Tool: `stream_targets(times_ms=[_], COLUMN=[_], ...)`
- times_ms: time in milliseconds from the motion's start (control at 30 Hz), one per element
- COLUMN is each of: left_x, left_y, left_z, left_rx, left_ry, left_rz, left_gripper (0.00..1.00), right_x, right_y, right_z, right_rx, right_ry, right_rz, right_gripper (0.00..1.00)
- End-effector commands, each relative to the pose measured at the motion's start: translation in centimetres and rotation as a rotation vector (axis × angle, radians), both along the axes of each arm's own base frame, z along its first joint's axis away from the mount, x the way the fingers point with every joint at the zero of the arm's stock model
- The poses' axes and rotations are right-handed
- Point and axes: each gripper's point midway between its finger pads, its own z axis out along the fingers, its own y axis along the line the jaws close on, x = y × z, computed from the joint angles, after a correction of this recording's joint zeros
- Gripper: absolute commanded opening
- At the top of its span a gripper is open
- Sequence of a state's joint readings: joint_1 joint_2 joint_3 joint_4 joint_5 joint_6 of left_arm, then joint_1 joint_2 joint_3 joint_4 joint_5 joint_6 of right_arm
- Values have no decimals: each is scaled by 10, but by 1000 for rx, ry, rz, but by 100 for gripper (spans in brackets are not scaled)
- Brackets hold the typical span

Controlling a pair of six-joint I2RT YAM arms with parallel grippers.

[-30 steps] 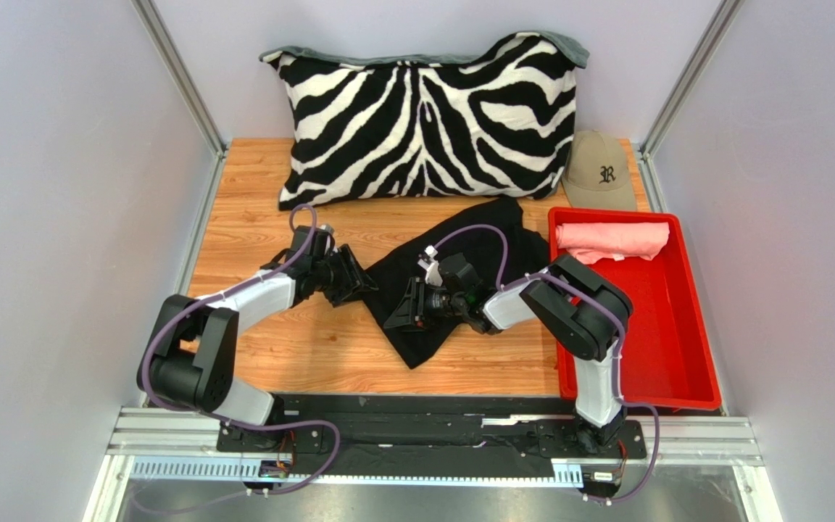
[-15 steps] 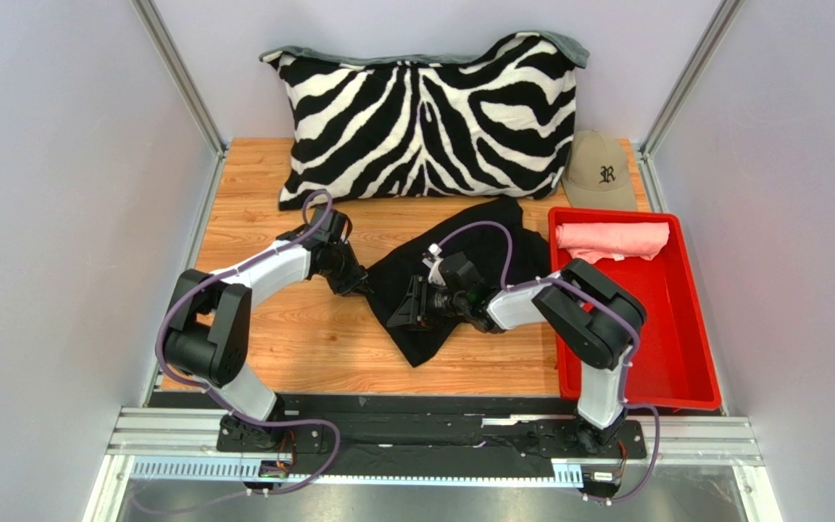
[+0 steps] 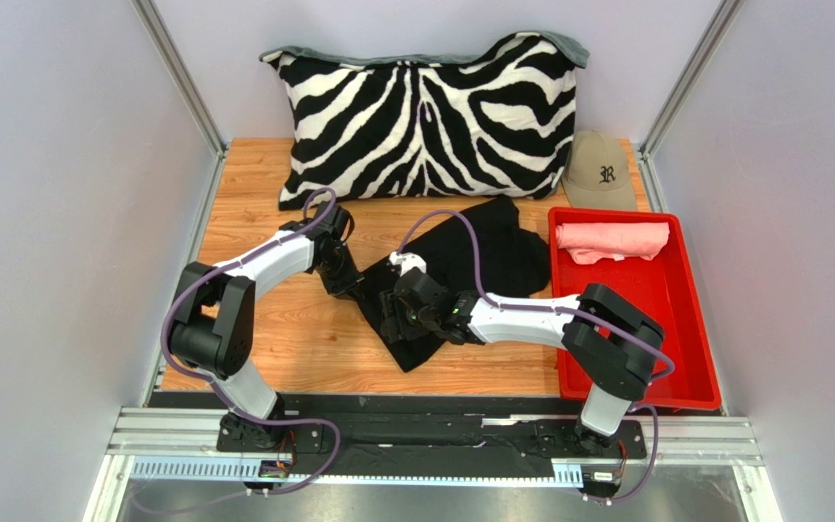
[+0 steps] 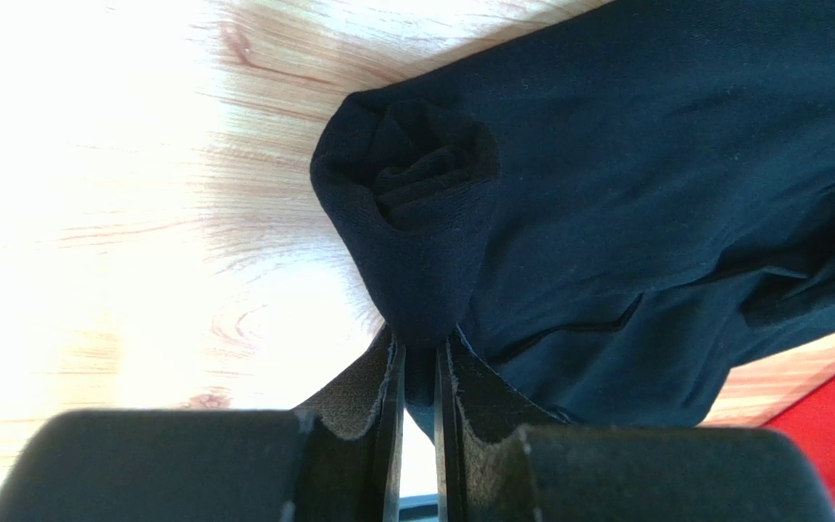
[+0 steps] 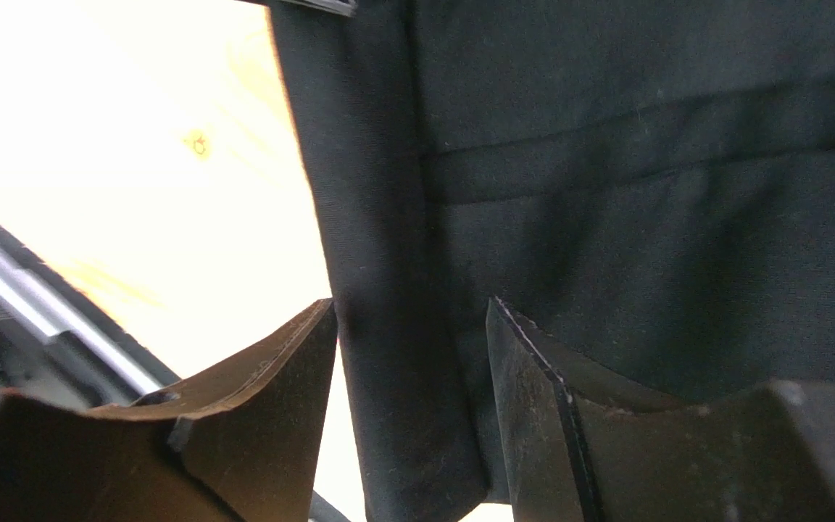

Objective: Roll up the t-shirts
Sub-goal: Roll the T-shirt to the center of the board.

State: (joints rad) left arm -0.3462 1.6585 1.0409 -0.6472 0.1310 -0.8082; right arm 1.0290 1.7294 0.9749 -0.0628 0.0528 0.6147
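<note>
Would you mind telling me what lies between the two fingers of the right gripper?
A folded edge of the black t-shirt lies between them; the right gripper stands open around it, as the right wrist view shows.

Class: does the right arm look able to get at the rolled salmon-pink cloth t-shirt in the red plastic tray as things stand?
Probably yes. The salmon-pink t-shirt lies uncovered in the red tray on that arm's side, and the right gripper stands open over the black cloth t-shirt, holding nothing.

The left arm (image 3: 264,261) and right arm (image 3: 520,318) have white links and black joints. A purple cable (image 3: 440,213) loops along each. Their fingers (image 5: 269,381) are dark wedges.
</note>
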Motion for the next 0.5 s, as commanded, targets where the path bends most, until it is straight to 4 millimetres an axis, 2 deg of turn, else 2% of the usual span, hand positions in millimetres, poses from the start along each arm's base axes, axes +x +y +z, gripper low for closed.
stream_targets(times_ms=[0,67,100,167,200,467], left_x=[3,3,2,2,2,1], left_y=[2,2,2,3,3,3], left_z=[6,7,6,5,6,5], left_rx=[23,23,25,28,26,29], left_ry=[-4,-4,0,1,1,3], left_rz=[-18,-18,-21,-21,-21,-22], left_gripper=[17,17,17,17,17,17], right_x=[10,13,5,5,-2,-8], right_y=[-1,5,9,14,17,28], right_z=[26,32,32,37,35,16], right_rx=[-151,-199,-222,-256,-274,-395], right_ry=[-206,-266,-284,-336,-341,-377], right_rz=[12,22,42,47,67,113], right_gripper=[58,58,59,60,60,56])
